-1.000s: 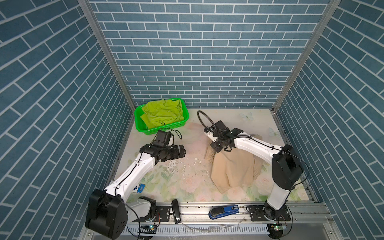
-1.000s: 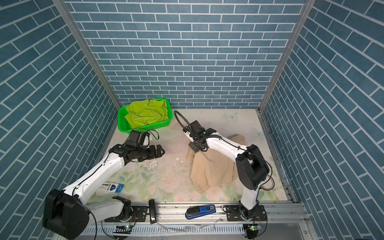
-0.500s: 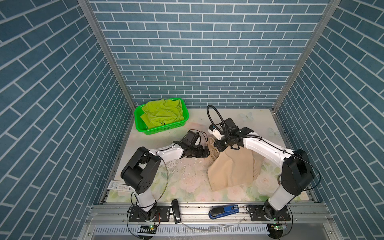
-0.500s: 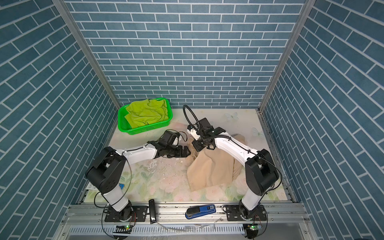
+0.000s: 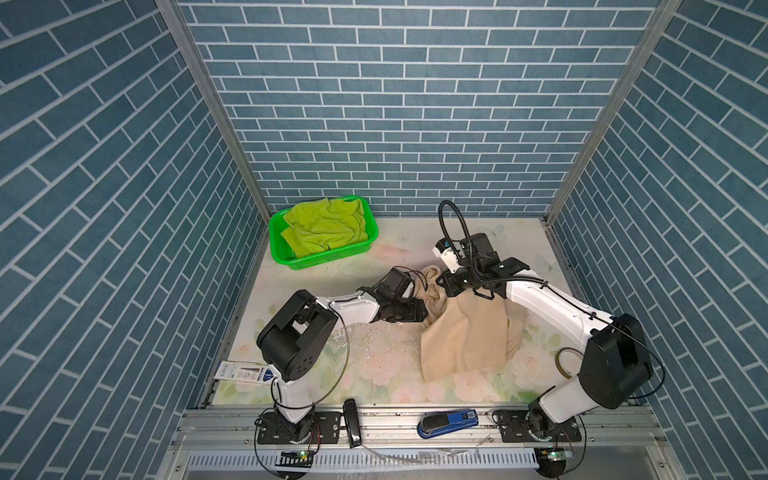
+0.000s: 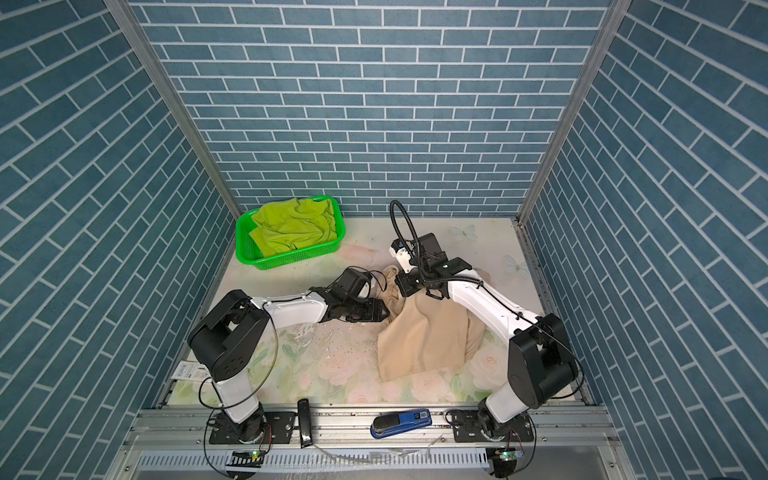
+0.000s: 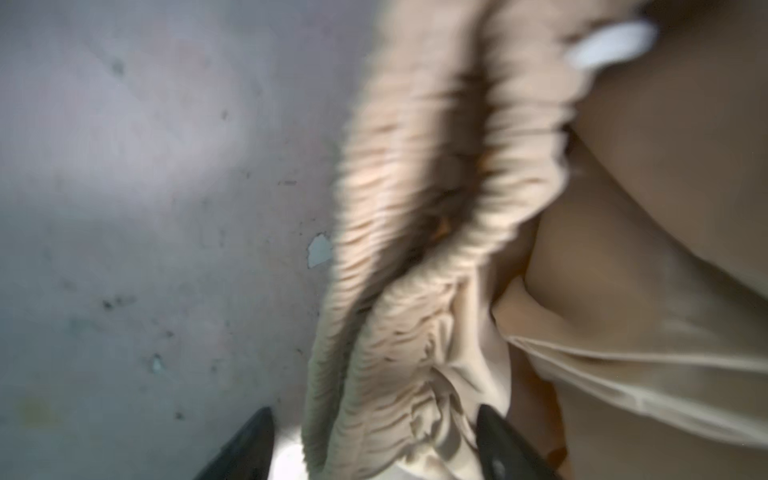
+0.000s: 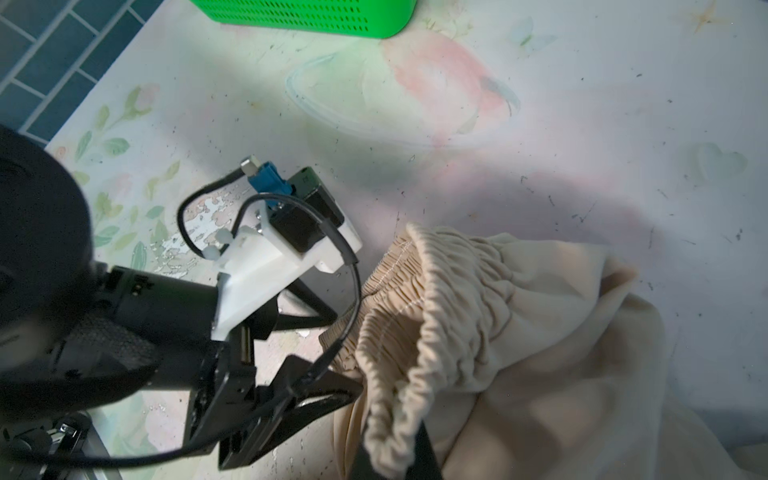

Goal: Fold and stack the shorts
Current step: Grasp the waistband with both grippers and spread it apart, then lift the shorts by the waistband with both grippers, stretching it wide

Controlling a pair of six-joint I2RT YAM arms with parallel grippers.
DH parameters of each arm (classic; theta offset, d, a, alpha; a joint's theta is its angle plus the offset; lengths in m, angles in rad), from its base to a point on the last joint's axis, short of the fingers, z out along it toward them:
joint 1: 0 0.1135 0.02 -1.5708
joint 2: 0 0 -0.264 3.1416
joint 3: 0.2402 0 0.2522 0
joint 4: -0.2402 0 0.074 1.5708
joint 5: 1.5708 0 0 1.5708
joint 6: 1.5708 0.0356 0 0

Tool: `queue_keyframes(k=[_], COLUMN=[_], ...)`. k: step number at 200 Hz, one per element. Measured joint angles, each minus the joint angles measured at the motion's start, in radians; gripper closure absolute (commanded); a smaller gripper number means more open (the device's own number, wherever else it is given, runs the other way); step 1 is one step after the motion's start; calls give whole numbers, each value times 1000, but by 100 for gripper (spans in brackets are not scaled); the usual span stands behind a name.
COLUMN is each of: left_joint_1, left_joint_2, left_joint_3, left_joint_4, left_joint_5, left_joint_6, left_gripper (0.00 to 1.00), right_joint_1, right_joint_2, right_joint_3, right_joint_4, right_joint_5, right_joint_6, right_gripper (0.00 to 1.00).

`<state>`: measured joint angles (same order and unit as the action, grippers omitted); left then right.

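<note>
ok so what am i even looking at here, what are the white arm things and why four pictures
These are two white robot arms, left and right, bolted at the front of a flowered table. Two pictures are taken from above, side by side, and are almost the same. The other two come from a camera on each arm's wrist, so they look close up. Each arm ends in a pincer. The right pincer is shut on the gathered waistband of the beige shorts, holding that end up while the rest drapes on the table. The left pincer straddles the same waistband, not clamped yet. The lime green shorts lie crumpled in a green basket at the back left.
</note>
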<state>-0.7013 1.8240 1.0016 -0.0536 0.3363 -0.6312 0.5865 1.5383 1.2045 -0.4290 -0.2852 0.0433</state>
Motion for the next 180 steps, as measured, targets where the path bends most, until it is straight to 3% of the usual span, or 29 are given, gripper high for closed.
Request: queue_keyframes(k=[32, 89, 128, 180], left_joint_1=[-2, 23, 96, 119], left_joint_2=[18, -5, -137, -229], left_joint_3=[23, 255, 405, 870], left_joint_4=[-34, -296, -558, -851], left_joint_5=[-26, -155, -266, -455], left_joint_6=[17, 177, 317, 582], left_gripper=[100, 100, 100, 100], right_joint_1=[0, -14, -91, -185], right_joint_2=[-28, -114, -200, -233], right_joint_3=[-31, -36, 31, 266], right_joint_4=[31, -19, -104, -198], right_joint_5=[-4, 47, 104, 113], right_joint_6=[13, -8, -56, -151], right_gripper=[100, 100, 100, 100])
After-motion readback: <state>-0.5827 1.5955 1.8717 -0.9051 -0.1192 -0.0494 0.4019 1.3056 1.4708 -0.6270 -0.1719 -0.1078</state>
